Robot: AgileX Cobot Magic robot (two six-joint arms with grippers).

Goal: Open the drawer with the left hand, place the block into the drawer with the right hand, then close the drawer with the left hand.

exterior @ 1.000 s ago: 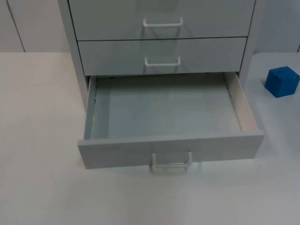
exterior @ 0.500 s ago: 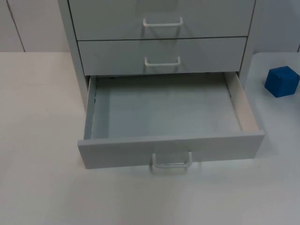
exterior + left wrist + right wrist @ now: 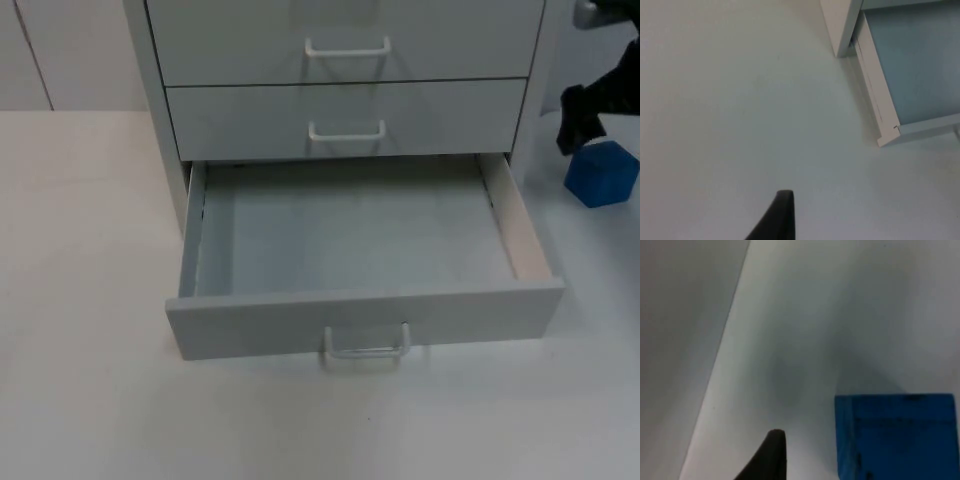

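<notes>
- Since half a second ago the right gripper [image 3: 578,128] has come into the top view at the upper right edge; before that no arm was there
- That gripper now hangs just above and to the left of the block [image 3: 602,173], dark against the grey wall; whether it touches the block cannot be told
- Its jaws cannot be read as parted or closed from either view
- The block is a blue cube on the white table [image 3: 90,250], at the right edge of the top view, just right of the cabinet [image 3: 345,60] and apart from it; it has not shifted from where it lay earlier
- In the right wrist view the block [image 3: 895,435] sits on the table close to one black fingertip [image 3: 767,457], with a gap between them
- The bottom drawer [image 3: 365,320] stands pulled out toward the lower middle of the top view, its inside bare and its white handle [image 3: 366,345] facing forward, unchanged
- Two drawers above it are closed
- The left gripper waits over bare table beside the drawer's left front corner [image 3: 887,137]; one fingertip [image 3: 777,217] shows in the left wrist view, and the state of its jaws cannot be told
</notes>
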